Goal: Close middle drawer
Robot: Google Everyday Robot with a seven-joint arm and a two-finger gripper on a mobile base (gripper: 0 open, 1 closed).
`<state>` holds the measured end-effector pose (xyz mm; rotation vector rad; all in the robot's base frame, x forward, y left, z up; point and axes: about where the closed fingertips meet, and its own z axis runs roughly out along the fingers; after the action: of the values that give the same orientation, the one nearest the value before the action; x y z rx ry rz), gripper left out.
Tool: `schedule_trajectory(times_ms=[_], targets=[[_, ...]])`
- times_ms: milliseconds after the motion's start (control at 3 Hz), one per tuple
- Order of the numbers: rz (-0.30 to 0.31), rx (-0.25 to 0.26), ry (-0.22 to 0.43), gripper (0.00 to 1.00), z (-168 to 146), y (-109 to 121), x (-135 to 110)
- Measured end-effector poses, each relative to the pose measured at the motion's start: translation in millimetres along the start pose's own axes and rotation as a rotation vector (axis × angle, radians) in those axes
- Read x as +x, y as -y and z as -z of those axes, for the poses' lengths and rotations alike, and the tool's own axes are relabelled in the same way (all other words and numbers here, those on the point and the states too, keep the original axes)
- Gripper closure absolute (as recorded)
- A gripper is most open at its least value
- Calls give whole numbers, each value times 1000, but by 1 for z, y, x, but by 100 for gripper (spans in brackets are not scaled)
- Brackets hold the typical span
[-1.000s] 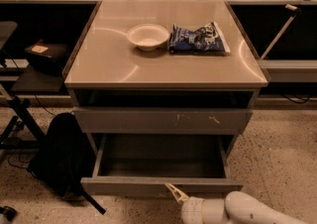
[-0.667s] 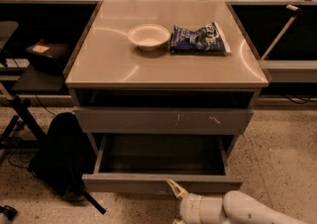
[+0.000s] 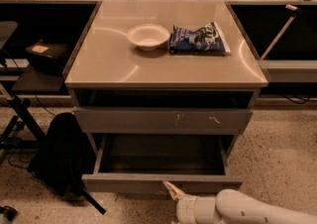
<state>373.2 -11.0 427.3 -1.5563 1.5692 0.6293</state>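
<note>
**MIDDLE DRAWER OPEN: CLOSING NOT YET DONE**

Item one, the task. The middle drawer [image 3: 148,182] stands pulled well out of the cabinet, with its grey tray exposed from above. Its plain front sits low near the floor, well forward of the scratched drawer front [image 3: 163,120] above it, which lies flush with the cabinet. I judge the job hardly begun: the whole inward push remains.

Item two, my tool [image 3: 173,191]. It sits at the bottom of the view, on the end of my white arm. Its pale tip is at the lower middle of the drawer's plain front, touching or just beside it; I cannot confirm contact. It carries nothing that I can see. It is released, not clenched.

Item three, surroundings. A bowl [image 3: 148,36] and a blue snack bag [image 3: 198,38] rest side by side on the table [image 3: 114,69]. A black backpack [image 3: 59,156] sits on the floor just beside the drawer's left corner.
</note>
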Motion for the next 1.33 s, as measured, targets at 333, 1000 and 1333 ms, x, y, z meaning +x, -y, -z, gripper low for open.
schedule_trajectory(times_ms=[333,1000,1333], targets=[[-76,-35,-244,0,16,-24,34],[-72,-28,-348,0,31,-28,43],[-76,-17,-335,0,34,-15,47]])
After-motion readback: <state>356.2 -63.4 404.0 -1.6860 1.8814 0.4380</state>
